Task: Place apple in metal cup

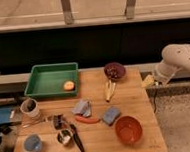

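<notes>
**Entry 1: my gripper (149, 81).** It hung just off the side edge of the wooden table (102, 146), at the end of my white arm (180, 58). The fingers were spread wide and held nothing.

**Entry 2: apple (68, 85).** Small and yellow-orange, it lay inside the green tray (51, 67), against the wall nearest my hand. It was well apart from the hand, across most of the table.

**Entry 3: metal cup (65, 137).** Shiny and upright, it stood about as far from my hand as the apple did, but well apart from the tray. The task was not yet begun.

**Entry 4: things between hand and apple.**
- A dark purple bowl (114, 70), nearest my hand.
- A banana (109, 89), just beside the bowl.

**Entry 5: things crowding the cup.**
- A black utensil (77, 138), just beside the cup on the side towards my hand.
- A carrot (87, 120) and a grey cloth (82, 107), nearer the hand.
- A light blue cup (32, 143), beyond the metal one.
- A white mug (29, 107), farther off.

**Entry 6: hazards, as I judged them.**
- A low reach could have clipped the bowl or nudged the banana.
- The tray wall beside the apple left little room for one finger, so the smooth fruit might have rolled away on closing.
- The cup's mouth looked barely wider than the apple, so an off-centre release could have tipped the cup or bounced the fruit out.
- The light blue cup could have been mistaken for the target.
</notes>
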